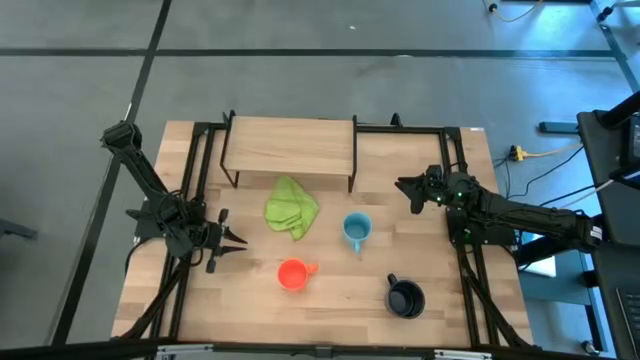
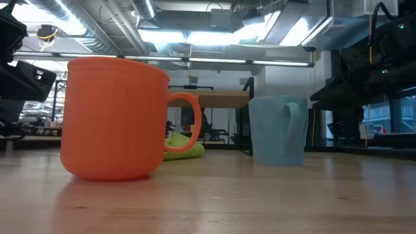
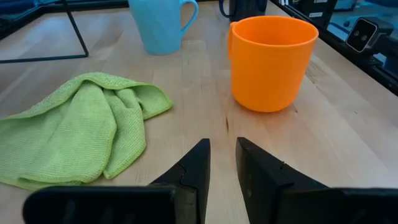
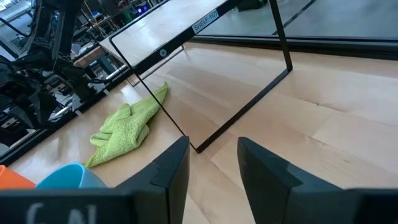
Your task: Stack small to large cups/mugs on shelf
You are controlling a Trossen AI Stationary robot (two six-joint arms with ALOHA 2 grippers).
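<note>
**Nothing stacked yet; left arm nearest the orange mug**

All 3 mugs sit on the large wooden tabletop (image 1: 330, 300), none on the low light-wood shelf w/ thin black legs (image 1: 290, 145) at the far edge. The medium orange handled mug (image 1: 292, 274) stands upright near the front centre, handle toward the robot's right. The small light blue mug (image 1: 356, 229) stands between it and the shelf, a bit to the right. The larger dark navy mug (image 1: 405, 297) is front right, well apart from both grippers. A crumpled green cloth (image 1: 291, 208) lies just in front of the shelf.

Our left gripper (image 1: 228, 240) hovers empty at the table's left side, fingers only narrowly parted, pointing toward the orange mug; in the left wrist view that mug (image 3: 271, 61) sits ahead, slightly off the finger line. Our right gripper (image 1: 405, 187) moves right of the shelf, empty w/ fingers parted, aimed toward the shelf legs.

We judge the left arm nearer the orange mug, the right nearer the blue; the coming move depends on closing that gap.
</note>
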